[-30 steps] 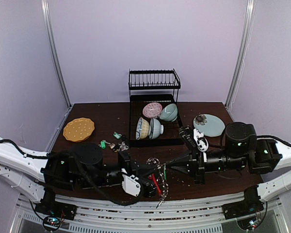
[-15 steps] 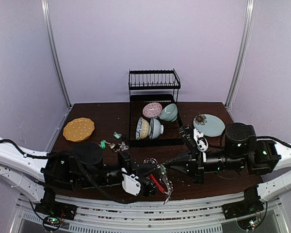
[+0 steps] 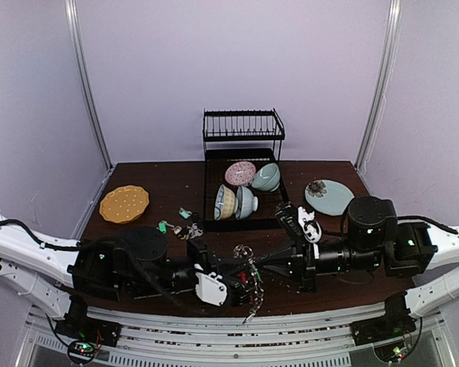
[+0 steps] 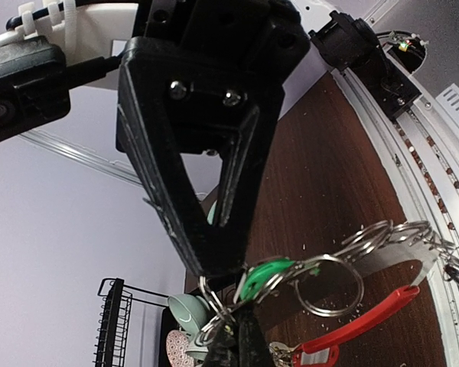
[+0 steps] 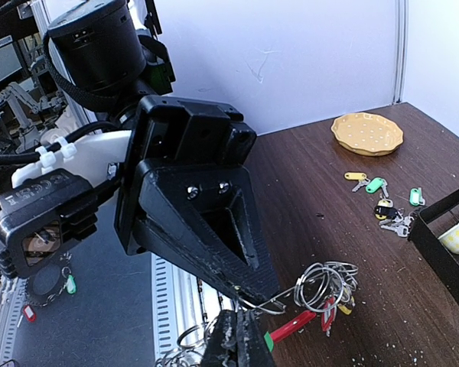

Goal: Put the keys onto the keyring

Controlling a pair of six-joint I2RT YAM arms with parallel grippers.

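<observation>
1. Left gripper (image 4: 236, 342), jaws pressed together, pinches the wire of the keyring (image 5: 327, 283) and holds it up over the front edge of the table (image 3: 161, 183), between the two arms.
2. Right gripper (image 5: 233, 340), likewise pressed together, meets it almost tip to tip at the same bundle of rings. A green-tagged key (image 4: 264, 277) sits just beside its tip, though whether the jaws grip that key or a ring cannot be told.
3. A red plastic strip (image 4: 359, 325) hangs below the rings.
4. More keys (image 5: 379, 189), with yellow, green and teal tags, lie loose on the table's left half, between a yellow plate (image 3: 124, 203) and the dish rack (image 3: 243, 134), well apart from the keyring.
</observation>
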